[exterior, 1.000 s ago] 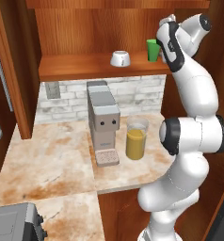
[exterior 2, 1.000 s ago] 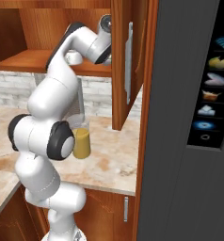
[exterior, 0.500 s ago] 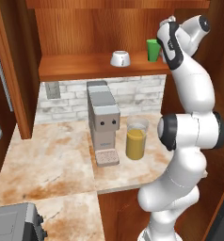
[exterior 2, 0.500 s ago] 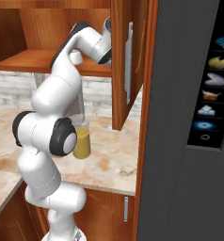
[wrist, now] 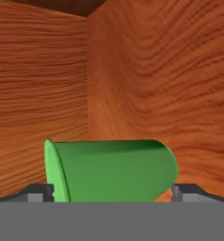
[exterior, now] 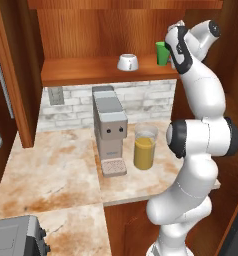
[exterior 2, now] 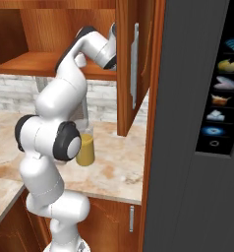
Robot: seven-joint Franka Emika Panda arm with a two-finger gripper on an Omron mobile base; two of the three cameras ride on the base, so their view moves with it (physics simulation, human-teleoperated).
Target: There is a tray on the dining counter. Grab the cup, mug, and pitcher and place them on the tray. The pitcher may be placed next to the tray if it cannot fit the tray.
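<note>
1. Arm reaches up to the wooden shelf (exterior: pixel 91 75), upper right of the left base frame; the hand sits beside the green cup (exterior: pixel 162 52).
2. Hand view: the gripper (wrist: pixel 113 192) is spread wide, one fingertip (wrist: pixel 38 192) at lower left and the other at lower right, the cup (wrist: pixel 111 170) lying between them across the lower middle. Contact between pads and cup cannot be told; jaws look released, not clamped.
3. White mug (exterior: pixel 127 62) stands on the same shelf, upper centre, left of the cup and apart from it.
4. Pitcher (exterior: pixel 144 148) with orange liquid stands on the marble-look counter (exterior: pixel 51 175), centre frame, just right of the grey coffee machine (exterior: pixel 109 130).
5. Right base frame: pitcher (exterior 2: pixel 85 148) shows centre left, partly behind the arm's elbow.
</note>
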